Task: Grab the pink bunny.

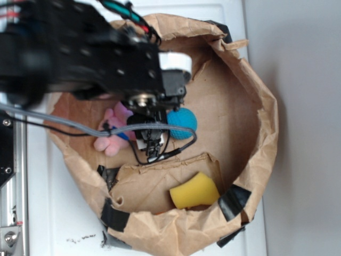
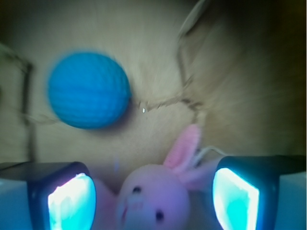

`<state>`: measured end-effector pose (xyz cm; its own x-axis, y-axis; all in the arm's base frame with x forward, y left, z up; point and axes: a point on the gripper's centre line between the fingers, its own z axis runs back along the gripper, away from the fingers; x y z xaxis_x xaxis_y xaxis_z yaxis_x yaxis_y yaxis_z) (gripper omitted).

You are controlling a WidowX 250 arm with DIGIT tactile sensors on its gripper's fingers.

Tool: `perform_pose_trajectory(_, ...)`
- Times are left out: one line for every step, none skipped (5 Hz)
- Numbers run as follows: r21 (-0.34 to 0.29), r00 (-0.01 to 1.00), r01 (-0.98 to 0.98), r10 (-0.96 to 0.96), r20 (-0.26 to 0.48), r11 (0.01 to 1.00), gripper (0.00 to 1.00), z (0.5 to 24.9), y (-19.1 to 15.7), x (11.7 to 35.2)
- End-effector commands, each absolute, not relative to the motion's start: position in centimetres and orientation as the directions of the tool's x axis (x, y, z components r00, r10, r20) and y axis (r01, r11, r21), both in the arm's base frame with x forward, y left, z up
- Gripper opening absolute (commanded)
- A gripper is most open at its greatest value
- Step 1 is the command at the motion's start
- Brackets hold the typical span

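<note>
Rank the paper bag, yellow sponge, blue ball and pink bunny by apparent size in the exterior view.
1. Paper bag, by far.
2. Yellow sponge.
3. Blue ball and pink bunny: unsure, since the arm and hand cover part of each.

Pink bunny (image 2: 152, 199), light-pink plush, pale face (two dark eyes), one ear raised, lying on brown paper

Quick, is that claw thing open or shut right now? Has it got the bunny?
Gripper: open, jaws either side of the pink bunny, not closed on it.
</note>
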<state>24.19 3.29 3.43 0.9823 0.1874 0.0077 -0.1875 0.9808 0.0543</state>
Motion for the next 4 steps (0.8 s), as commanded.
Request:
perform_pose_trajectory(0.045,0.993,-0.118,0.119,-0.017,0.992,1.00,1.3,4.3,23.4)
perform_pose_trajectory(0.051,0.990,-0.140,0.141,-0.008,0.989,0.00,0.7,4.4,23.8)
perform_pose_trajectory(0.033,0.988,-0.153,0.153,0.000,0.988,0.00,1.1,3.9,24.3)
perform_pose_trajectory(0.003,0.987,-0.161,0.161,0.005,0.987,0.00,2.4,3.6,24.7)
